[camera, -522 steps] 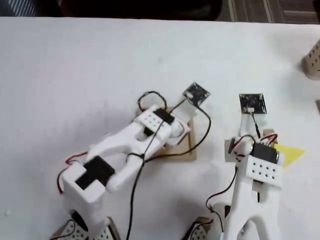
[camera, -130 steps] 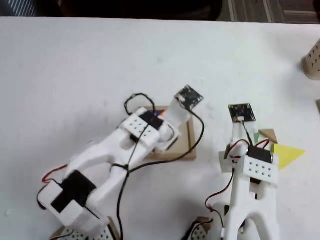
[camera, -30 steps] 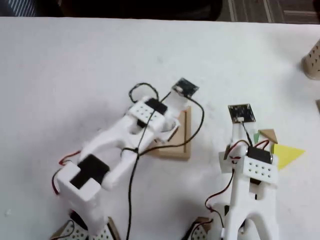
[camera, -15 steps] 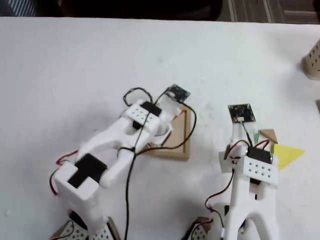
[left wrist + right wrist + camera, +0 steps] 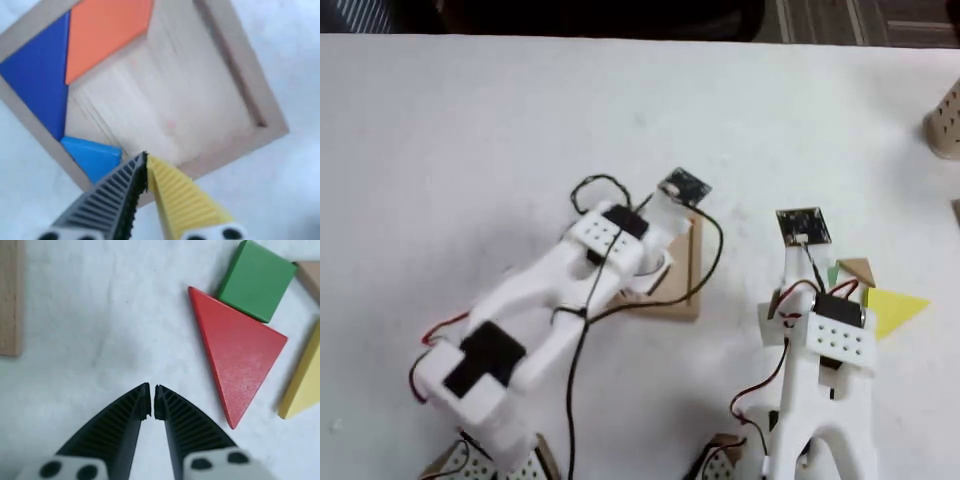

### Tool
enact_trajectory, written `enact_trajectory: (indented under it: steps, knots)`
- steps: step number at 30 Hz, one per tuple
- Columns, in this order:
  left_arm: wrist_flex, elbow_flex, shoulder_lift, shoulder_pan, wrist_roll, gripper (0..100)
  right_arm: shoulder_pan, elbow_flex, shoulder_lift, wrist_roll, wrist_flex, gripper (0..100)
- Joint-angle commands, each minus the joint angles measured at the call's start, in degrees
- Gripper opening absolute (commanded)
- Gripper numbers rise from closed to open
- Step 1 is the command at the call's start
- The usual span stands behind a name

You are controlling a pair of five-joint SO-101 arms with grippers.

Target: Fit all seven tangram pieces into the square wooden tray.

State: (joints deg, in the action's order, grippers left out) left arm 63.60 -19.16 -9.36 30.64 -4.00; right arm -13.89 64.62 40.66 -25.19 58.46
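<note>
Right gripper (image 5: 151, 395) is seen pressed together, empty, just beside the red triangle (image 5: 235, 352); it should be opened wide before that piece is straddled. At nine o'clock, the left gripper (image 5: 146, 162), likewise pinched on nothing, hangs over the part-filled tray (image 5: 240, 70).

Tray (image 5: 242, 60) holds blue triangle (image 5: 40, 85), orange piece (image 5: 107, 35), light-blue piece (image 5: 95, 155); red triangle (image 5: 235, 360), green square (image 5: 257, 280) outside, seemingly touching

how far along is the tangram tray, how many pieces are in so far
Three of seven look placed: the dark blue triangle, orange piece and light blue piece lie in the tray. Nothing is held: the left hand is shut at the tray's rim, the right hand shut over the table. To go: red triangle, green square, yellow triangle, brown piece.
</note>
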Motion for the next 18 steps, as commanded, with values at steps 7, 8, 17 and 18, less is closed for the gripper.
enact_trajectory:
  steps: [7, 8, 17, 18]
  knots:
    - [-5.89, -10.55, 16.04, -1.10, -0.26, 2, -0.57, 0.00, 1.45, -0.35, -1.98, 2.4]
    - [-6.33, -11.34, 17.36, -2.07, -0.26, 2, -0.66, 0.00, 1.45, -0.35, -1.98, 2.4]
    - [-18.02, -18.02, 23.43, -16.75, -0.70, 3, -5.23, -7.21, 1.19, 1.23, 0.04, 2.5]
    - [-19.08, -18.11, 23.08, -18.24, -0.70, 3, -5.23, -8.26, 0.48, 1.41, 0.75, 2.5]
